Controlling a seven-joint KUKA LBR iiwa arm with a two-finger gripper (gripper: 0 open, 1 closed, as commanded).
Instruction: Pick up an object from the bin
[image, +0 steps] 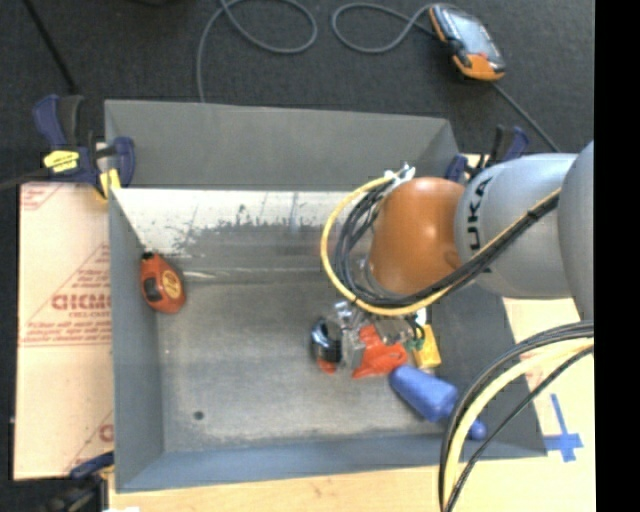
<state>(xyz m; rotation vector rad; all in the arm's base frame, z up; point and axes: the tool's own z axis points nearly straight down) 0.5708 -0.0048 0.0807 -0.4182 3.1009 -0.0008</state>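
The small dark blue-and-red thing (324, 346) lies near the middle of the bin (250, 400) floor, just beside an orange-red piece (380, 358). My tool (347, 330) sits right over them, and I cannot tell how open it is. I'd close gently on one only, clear of the blue handle (424, 392) at 5 o'clock.

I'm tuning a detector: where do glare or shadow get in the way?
Camera view: a bright band washes the bin's back wall; the arm shades the gripper and the small heap under it; the orange tape measure at left lies evenly lit.
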